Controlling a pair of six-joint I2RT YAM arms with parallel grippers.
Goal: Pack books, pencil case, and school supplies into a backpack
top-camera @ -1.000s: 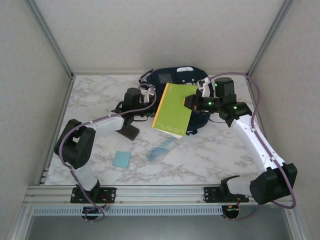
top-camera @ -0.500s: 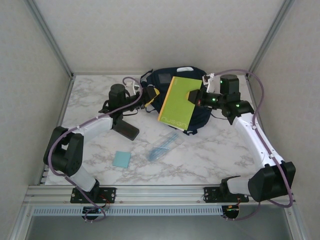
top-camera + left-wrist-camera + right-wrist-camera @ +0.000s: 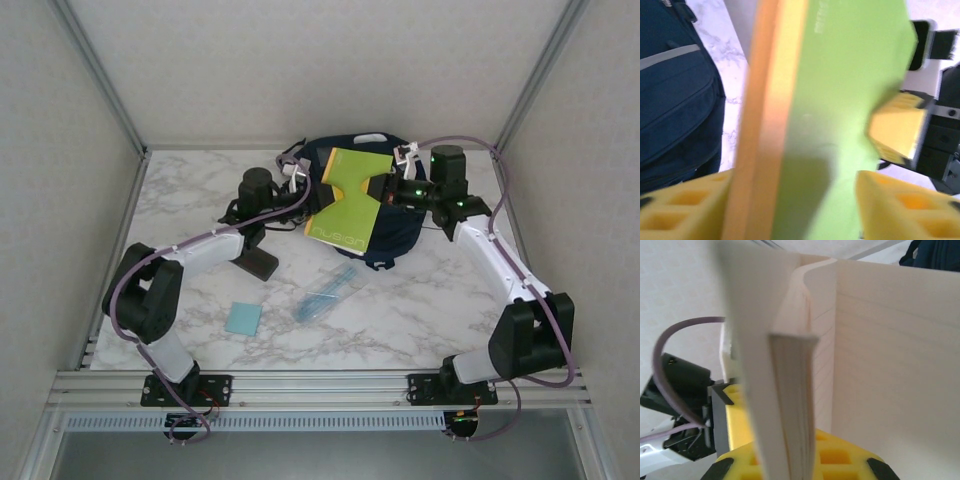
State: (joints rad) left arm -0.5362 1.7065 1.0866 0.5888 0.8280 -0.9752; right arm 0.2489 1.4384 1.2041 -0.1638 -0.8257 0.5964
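Packing barely started: the rigid, thin lime-green notebook [image 3: 348,200] is held over the navy striped fabric backpack [image 3: 398,232] at the table's [image 3: 190,190] far edge, not inside yet. Right gripper [image 3: 383,188] is clamped on it, pages splayed. Left gripper [image 3: 304,195] straddles its spine edge; can't tell if it's gripping. Left to pack, lying left of centre toward the near edge: soft dark pencil case [image 3: 262,262], clear plastic packet [image 3: 325,293], flat light-blue pad [image 3: 243,318].

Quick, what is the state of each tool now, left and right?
Left tool: jaws stand around the edge of the lime-green notebook; a grip cannot be told.
Right tool: closed, holding the lime-green notebook.
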